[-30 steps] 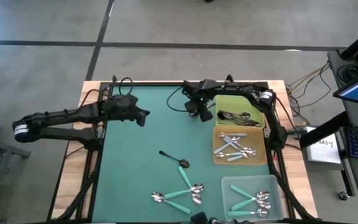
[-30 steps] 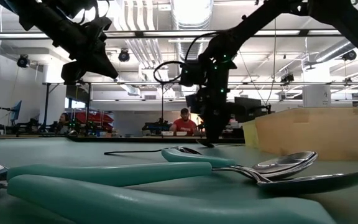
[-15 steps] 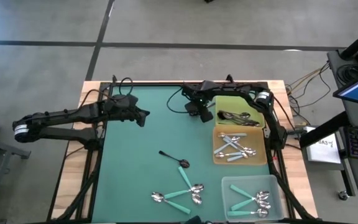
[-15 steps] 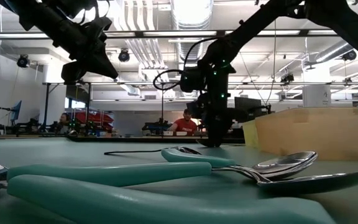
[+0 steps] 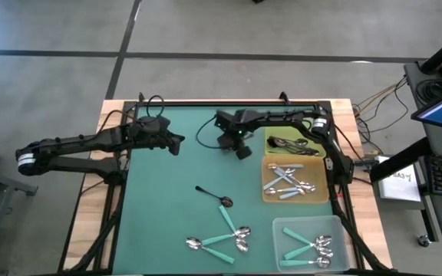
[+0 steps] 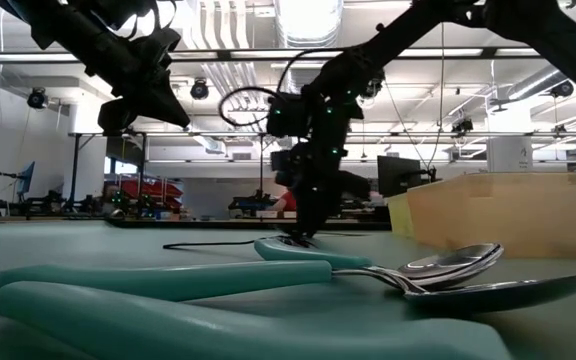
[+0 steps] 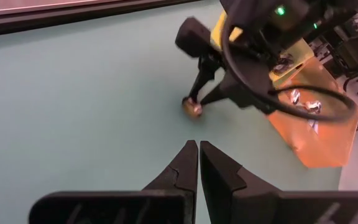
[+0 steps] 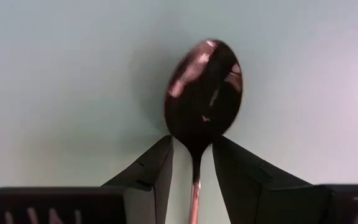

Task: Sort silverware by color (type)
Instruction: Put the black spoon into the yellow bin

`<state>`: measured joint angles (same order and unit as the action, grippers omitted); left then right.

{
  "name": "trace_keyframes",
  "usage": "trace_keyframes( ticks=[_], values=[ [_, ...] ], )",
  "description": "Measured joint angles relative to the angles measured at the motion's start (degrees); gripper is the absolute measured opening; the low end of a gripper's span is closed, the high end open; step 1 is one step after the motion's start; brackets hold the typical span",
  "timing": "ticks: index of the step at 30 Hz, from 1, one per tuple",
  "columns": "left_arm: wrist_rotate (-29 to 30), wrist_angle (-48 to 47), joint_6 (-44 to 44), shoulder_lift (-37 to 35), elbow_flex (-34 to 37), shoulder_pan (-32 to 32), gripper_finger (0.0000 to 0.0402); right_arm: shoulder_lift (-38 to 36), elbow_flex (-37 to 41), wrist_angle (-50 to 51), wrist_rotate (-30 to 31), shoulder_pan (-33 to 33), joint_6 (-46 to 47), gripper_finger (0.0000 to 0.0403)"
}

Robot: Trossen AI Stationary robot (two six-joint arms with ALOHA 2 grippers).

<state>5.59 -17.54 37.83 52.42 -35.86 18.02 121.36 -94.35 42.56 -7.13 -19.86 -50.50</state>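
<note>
Right pincer [image 5: 236, 145] has swung away from the yellow tray [image 5: 319, 151], moving along the far edge toward the middle of the bench [image 5: 159, 215]. A second ago it hung right beside that tray's left rim; now it is clearly apart from it. Its fingers [image 8: 157, 162] are clamped on the thin neck of a dark-handled spoon [image 8: 204, 87]. The bowl points down at the green top, and the low view puts the tip at or just above the surface; contact cannot be told.

Left pincer [image 5: 176, 143] has not moved. It hovers over the far-left part of the bench with its fingers together and nothing in them.

- Yellow tray, far right corner: dark spoons in it.
- Orange tray [image 5: 321, 192], right edge: light blue spoons.
- Clear tray [image 5: 282, 230], near right corner: teal spoons.
- Loose: one dark spoon [image 5: 213, 195] mid-bench, and a cluster of teal spoons [image 5: 222, 236] near the near edge. None of these has shifted.

Judgement: a dark spoon belongs in the yellow tray, so moving away from it looks like a re-grip or a set-down, not a drop-off. That spoon is not yet sorted. The loose dark spoon and the teal cluster are also left.
</note>
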Motion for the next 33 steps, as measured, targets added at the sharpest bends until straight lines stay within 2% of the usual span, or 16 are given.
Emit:
trace_keyframes(
  ticks=[20,23,28,33],
  values=[
    [0.0,-0.02,0.3,0.0,0.0,-0.02,0.0,2.16,-1.46,-1.23,-0.21,0.94,7.84,0.0107],
    [-0.03,-0.02,0.26,0.0,0.0,-0.04,0.0,2.93,-1.46,-1.18,-1.71,0.84,9.93,0.009],
    [-0.05,-0.02,0.24,0.0,0.0,-0.04,0.0,3.3,-1.41,-1.15,-2.26,0.83,10.4,0.0023],
    [-0.05,-0.02,0.24,0.0,0.0,-0.04,0.0,2.9,-1.35,-0.99,-2.64,0.45,14.81,0.001]
  ],
)
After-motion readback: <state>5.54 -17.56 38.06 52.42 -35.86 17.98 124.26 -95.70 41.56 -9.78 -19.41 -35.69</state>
